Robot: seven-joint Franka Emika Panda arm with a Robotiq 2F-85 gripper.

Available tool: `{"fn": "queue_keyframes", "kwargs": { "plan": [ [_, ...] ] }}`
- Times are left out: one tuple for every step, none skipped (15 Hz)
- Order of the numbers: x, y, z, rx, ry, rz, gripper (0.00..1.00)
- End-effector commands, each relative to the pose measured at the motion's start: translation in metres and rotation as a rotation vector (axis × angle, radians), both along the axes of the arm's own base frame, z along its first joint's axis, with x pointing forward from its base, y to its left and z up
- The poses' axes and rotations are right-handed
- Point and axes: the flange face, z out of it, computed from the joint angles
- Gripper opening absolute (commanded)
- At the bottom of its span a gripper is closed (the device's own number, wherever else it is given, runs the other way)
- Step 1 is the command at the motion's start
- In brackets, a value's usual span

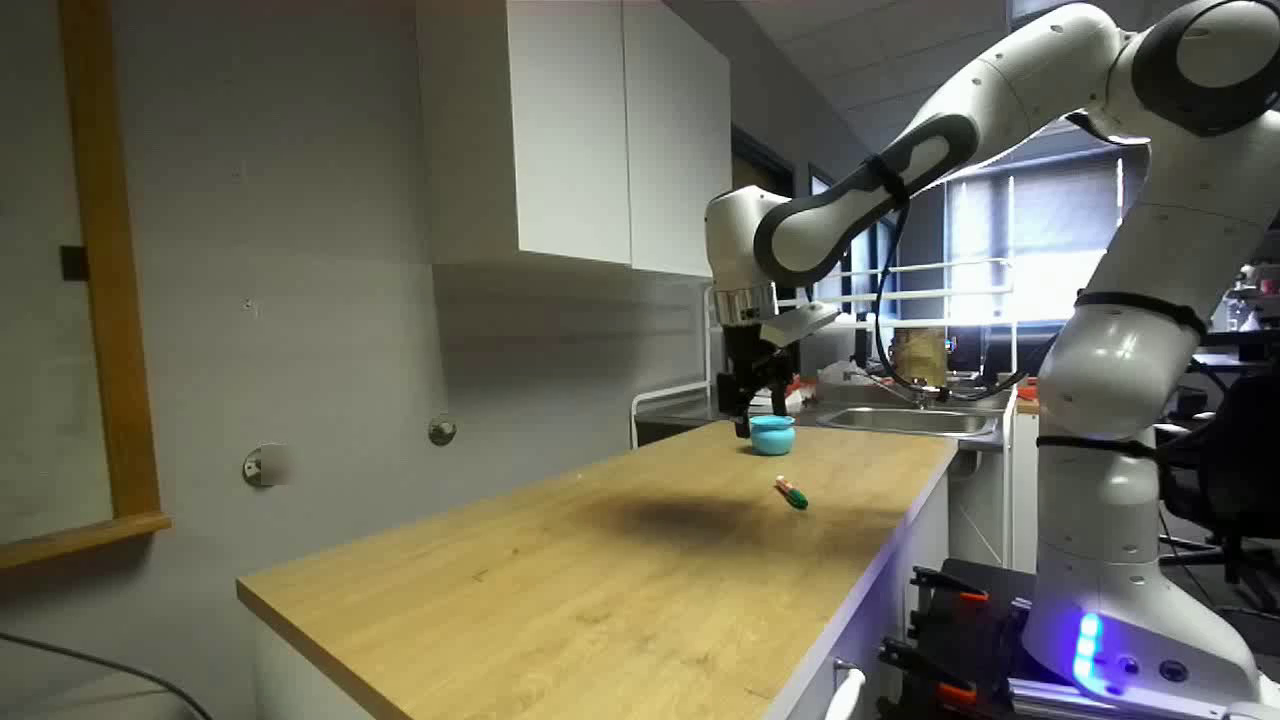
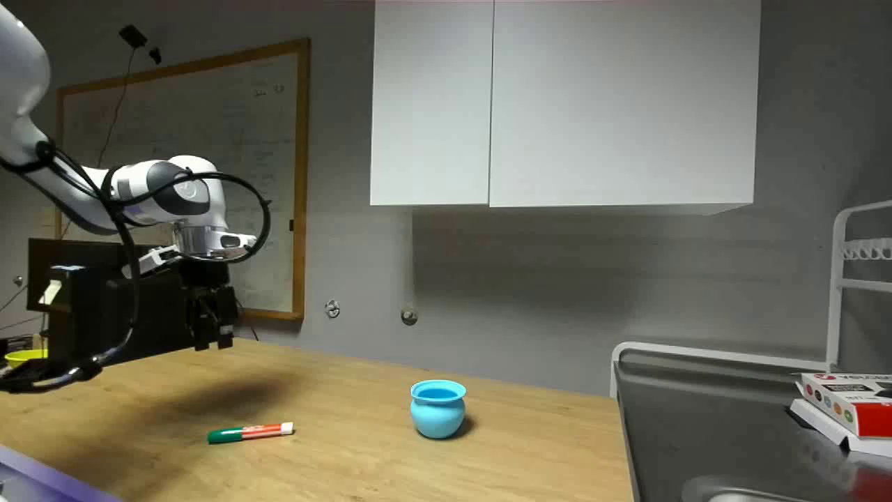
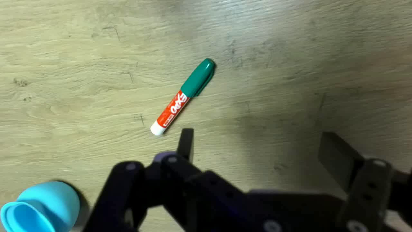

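gripper (image 3: pixel 257 137), wide and empty, is hovering above the table (image 3: pixel 80 145), seemingly in the reaching step; the next move is likely calling for centring over the marker (image 3: pixel 182 96).

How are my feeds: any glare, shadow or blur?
Wrist view: the marker is sharp enough to read, the gripper looks dark and out of focus. In an exterior view, the window is blown out with glare. In both exterior views, a soft shadow darkens the counter near the marker.

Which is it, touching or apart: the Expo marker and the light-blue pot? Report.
Apart: the wrist view shows wood-grain tabletop between the Expo marker and the light-blue pot.
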Motion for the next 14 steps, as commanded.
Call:
{"fn": "queue_keyframes", "kwargs": {
  "plan": [
    [0.0, 0.0, 0.0, 0.0, 0.001, 0.0, 1.0],
    [0.0, 0.0, 0.0, 0.0, 0.001, 0.0, 1.0],
    [0.0, 0.0, 0.0, 0.0, 0.001, 0.0, 1.0],
    [0.0, 0.0, 0.0, 0.0, 0.001, 0.0, 1.0],
    [0.0, 0.0, 0.0, 0.0, 0.001, 0.0, 1.0],
    [0.0, 0.0, 0.0, 0.0, 0.001, 0.0, 1.0],
    [0.0, 0.0, 0.0, 0.0, 0.001, 0.0, 1.0],
    [0.0, 0.0, 0.0, 0.0, 0.001, 0.0, 1.0],
    [0.001, -0.001, 0.001, 0.004, 0.001, -0.003, 1.0],
    [0.004, -0.005, 0.001, 0.02, -0.003, -0.023, 1.0],
    [0.006, -0.008, 0.001, 0.032, -0.002, -0.031, 1.0],
    [0.008, -0.014, 0.0, 0.046, 0.0, -0.046, 1.0],
    [0.01, -0.02, -0.001, 0.059, 0.002, -0.059, 1.0],
    [0.011, -0.027, -0.003, 0.079, 0.003, -0.079, 1.0]
  ]
}}
